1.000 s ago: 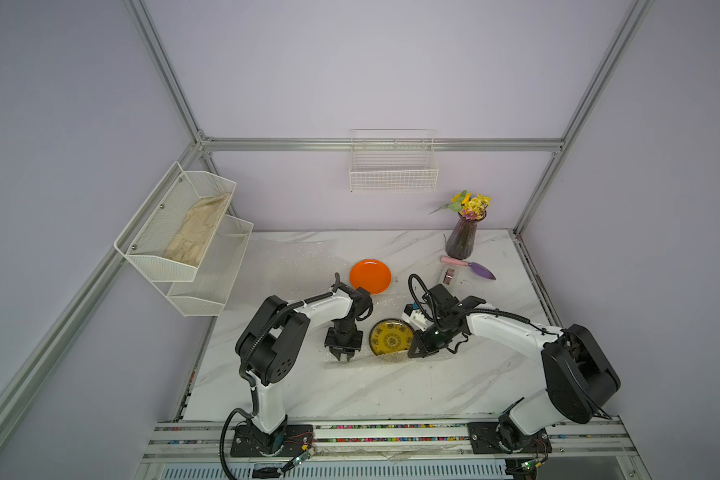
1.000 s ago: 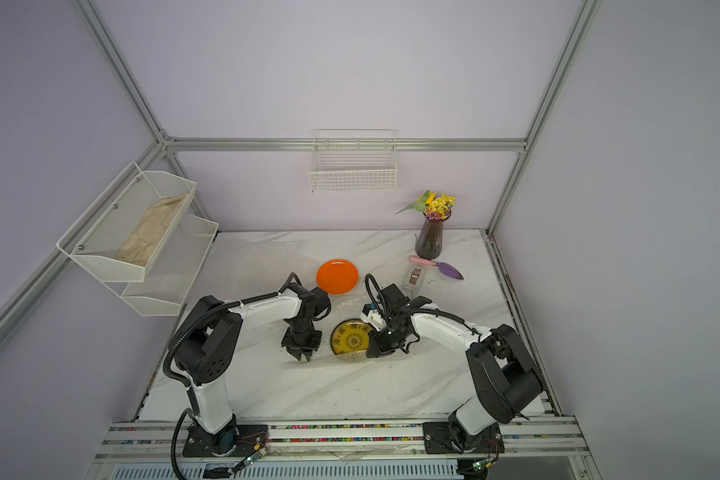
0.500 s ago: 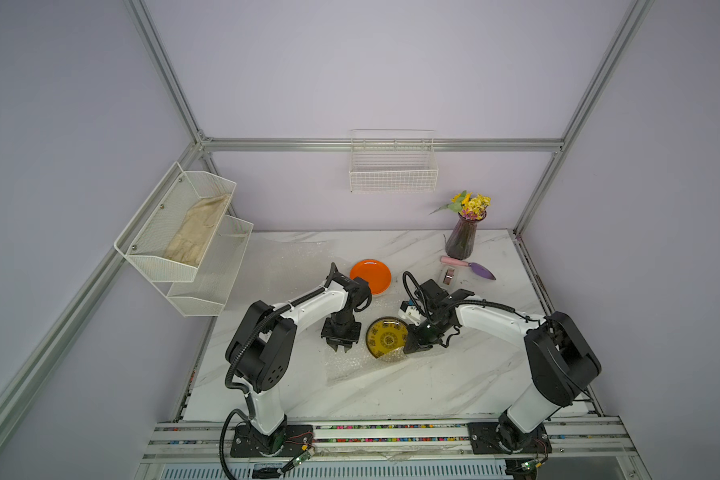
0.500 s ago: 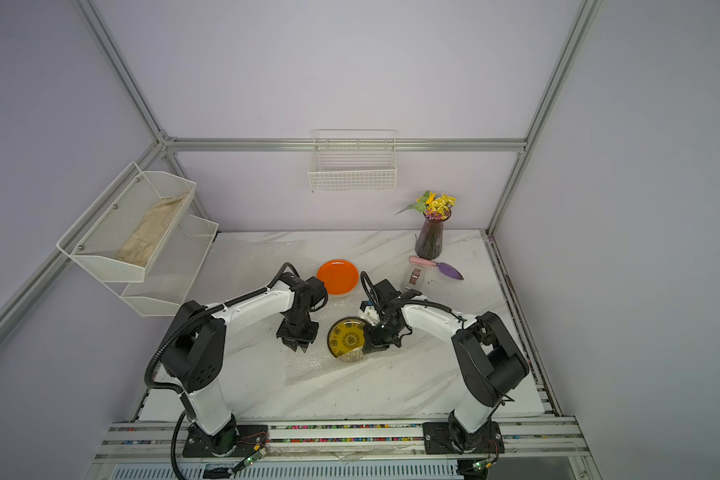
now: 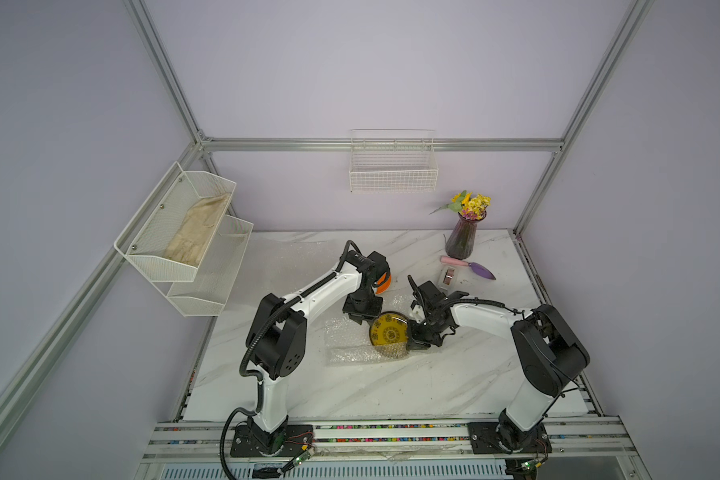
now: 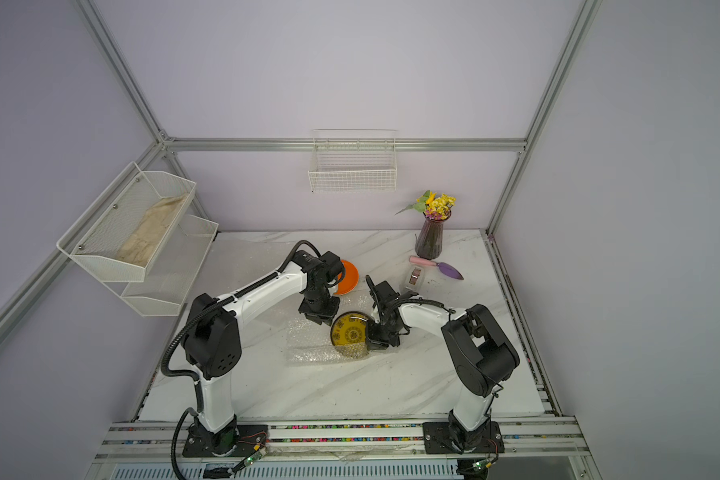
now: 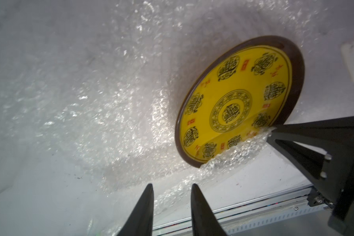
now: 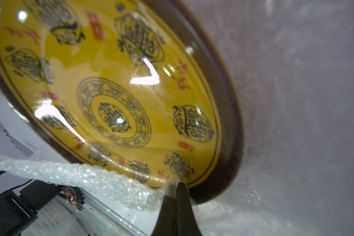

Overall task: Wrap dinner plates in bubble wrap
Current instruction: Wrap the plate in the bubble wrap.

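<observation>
A yellow dinner plate [image 5: 388, 333] with dark ornaments and a brown rim lies on a sheet of bubble wrap [image 5: 346, 347] near the table's middle in both top views. My right gripper [image 8: 176, 187] is shut on the bubble wrap edge [image 8: 102, 179], which it holds up against the plate's near rim [image 8: 231, 126]. My left gripper [image 7: 172, 187] hovers open over the wrap [image 7: 90, 106] beside the plate [image 7: 235, 106], nothing between its fingers. The plain orange plate [image 6: 348, 276] lies behind, half hidden by the left wrist.
A grey tape dispenser [image 5: 447, 277], a purple trowel [image 5: 481, 269] and a vase of flowers [image 5: 461, 239] stand at the back right. White mesh shelves [image 5: 208, 286] with a beige cloth [image 5: 196, 237] hang at the left. A wire basket [image 5: 393, 174] hangs on the back wall.
My left gripper has moved back and to the right, close to the plate's far left rim, and its jaws have widened a little. The right gripper stays shut on the wrap edge.
</observation>
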Action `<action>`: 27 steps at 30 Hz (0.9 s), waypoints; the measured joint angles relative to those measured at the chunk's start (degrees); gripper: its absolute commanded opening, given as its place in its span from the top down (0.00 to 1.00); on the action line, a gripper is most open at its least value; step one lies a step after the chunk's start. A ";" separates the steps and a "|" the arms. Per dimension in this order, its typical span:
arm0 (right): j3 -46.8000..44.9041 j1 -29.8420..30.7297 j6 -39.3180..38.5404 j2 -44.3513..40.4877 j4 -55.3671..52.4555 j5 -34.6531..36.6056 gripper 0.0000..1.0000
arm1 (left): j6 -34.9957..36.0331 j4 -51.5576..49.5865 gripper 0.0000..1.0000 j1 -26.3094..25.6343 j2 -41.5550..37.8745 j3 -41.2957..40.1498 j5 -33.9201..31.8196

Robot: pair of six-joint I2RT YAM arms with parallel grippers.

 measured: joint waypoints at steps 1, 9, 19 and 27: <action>0.48 -0.04 0.55 0.00 -0.04 -0.15 1.00 | 0.09 0.28 0.69 -0.48 0.85 0.63 0.79; 5.09 -0.52 3.26 0.00 0.20 -2.16 1.00 | 1.20 2.12 0.70 -3.21 4.87 1.09 2.67; 6.14 -1.77 6.36 4.74 1.07 0.68 1.00 | 2.45 3.43 0.70 -2.95 10.19 1.11 -0.74; 6.14 -1.86 9.42 5.14 1.46 1.60 1.00 | 2.38 4.13 0.67 -3.41 2.91 3.91 2.60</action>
